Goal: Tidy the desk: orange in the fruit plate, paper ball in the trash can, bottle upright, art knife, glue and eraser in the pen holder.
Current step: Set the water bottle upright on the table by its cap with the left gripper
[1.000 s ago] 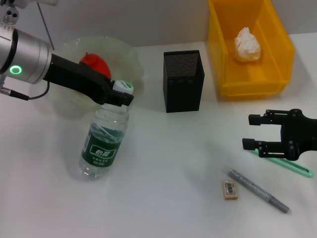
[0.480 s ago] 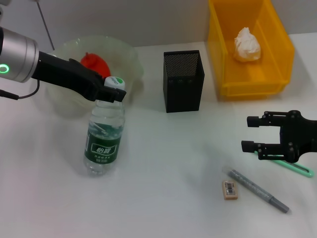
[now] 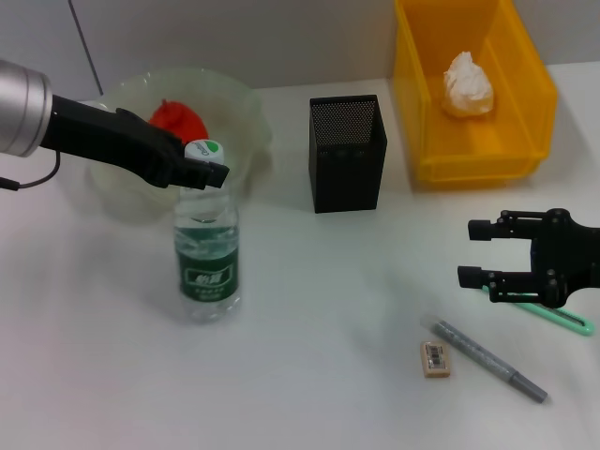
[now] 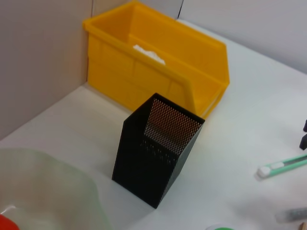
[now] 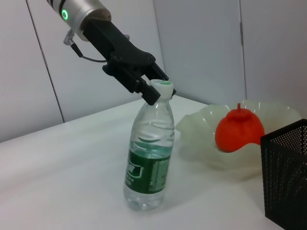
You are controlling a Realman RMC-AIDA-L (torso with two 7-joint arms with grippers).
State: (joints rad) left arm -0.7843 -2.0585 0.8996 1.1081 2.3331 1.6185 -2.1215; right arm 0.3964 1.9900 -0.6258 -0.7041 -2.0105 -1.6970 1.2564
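The small clear plastic bottle (image 3: 207, 272) with the dark green label is held tilted over the white tabletop (image 3: 319, 375), toward its left edge, just in front of the pale-green scalloped fruit plate (image 3: 239, 112). The left gripper (image 3: 208, 169) is clamping its jaws on the white-and-green cap. The right gripper (image 3: 475, 251) is hovering near the right edge, jaws spread wide, holding nothing.

A plain white worktop (image 3: 309, 319) carries everything. The pale-green fruit plate (image 3: 239, 108) sits at upper left, with the bottle (image 3: 207, 267) held tilted just below it. The black mesh pen holder (image 3: 347, 155) stands at upper centre and the yellow trash can (image 3: 525, 94) at upper right. At lower right lie the beige eraser (image 3: 435, 358), a grey pen (image 3: 489, 361) and a green art knife (image 3: 567, 321).
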